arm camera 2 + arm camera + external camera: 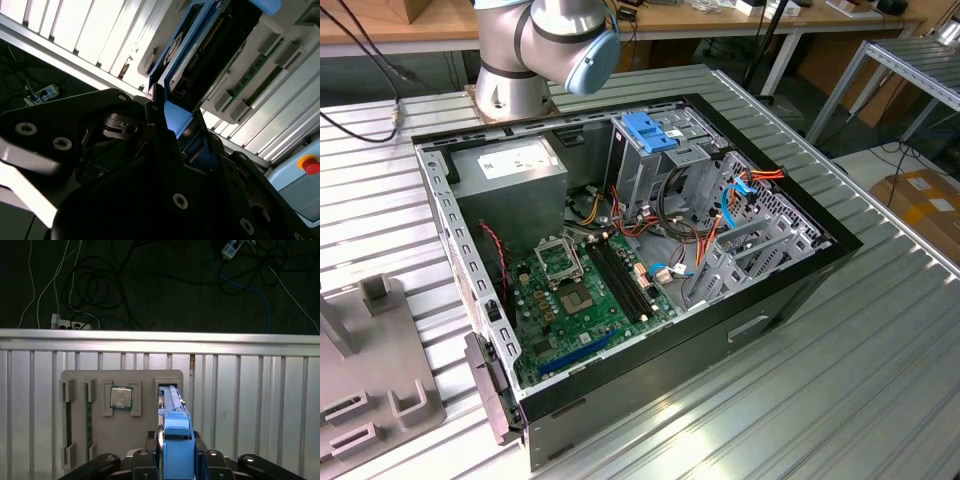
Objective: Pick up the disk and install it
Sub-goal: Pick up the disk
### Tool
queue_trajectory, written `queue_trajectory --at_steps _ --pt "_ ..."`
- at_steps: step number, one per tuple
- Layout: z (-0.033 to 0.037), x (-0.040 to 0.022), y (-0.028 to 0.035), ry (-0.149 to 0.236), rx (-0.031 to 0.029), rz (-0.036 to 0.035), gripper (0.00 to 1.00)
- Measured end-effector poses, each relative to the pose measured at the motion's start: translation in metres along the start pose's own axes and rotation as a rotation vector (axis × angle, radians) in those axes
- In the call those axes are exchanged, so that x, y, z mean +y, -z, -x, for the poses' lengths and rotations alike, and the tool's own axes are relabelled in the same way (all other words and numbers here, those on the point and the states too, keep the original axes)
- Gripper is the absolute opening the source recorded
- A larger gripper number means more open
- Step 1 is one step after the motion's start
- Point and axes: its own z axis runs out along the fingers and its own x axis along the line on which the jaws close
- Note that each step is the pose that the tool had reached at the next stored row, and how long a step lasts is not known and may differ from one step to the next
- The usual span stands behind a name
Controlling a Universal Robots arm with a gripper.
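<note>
Closest to the lens in both wrist views are the black jaws, closed from 2 sides on the blue plastic bracket of the disk (175, 427). They grip it at its near end, with no gap showing between them and the bracket. The disk stands on its edge, its long side running away from the camera over the rightmost slot of a grey tray (145, 377). I cannot tell whether it rests in that slot or hangs just above it.

On the same tray a square processor chip (121, 397) lies flat in its own recess beside the disk. 2 memory sticks (89, 412) sit in narrow slots further along. The tray lies on a slatted metal bench (250, 405), near its edge, and beyond that edge loose cables (100, 285) and a power strip (67, 322) lie on the dark floor.

In the second wrist view the disk's black body and white label show past the jaws, and a red button (310, 164) sits low at the side.

In the exterior view an open computer case (790, 290) lies on the bench, with a green motherboard (580, 290), a grey power-supply box (510, 175) and a blue handle (648, 130) on the drive cage. The arm (540, 40) rises behind the case.
</note>
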Motion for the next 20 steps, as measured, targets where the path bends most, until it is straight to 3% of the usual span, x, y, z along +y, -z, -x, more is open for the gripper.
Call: queue_trajectory --at_steps 8,16,18,20 --pt "-0.0005 -0.0002 0.021 0.0 0.0 -0.0005 0.37" --pt "-0.0012 -0.0006 0.0517 0.0 0.0 -0.0006 0.37" --pt "-0.0014 -0.0007 0.0642 0.0 0.0 -0.0006 0.37" --pt "-0.0016 -0.0008 0.0702 0.0 -0.0001 -0.0007 0.37"
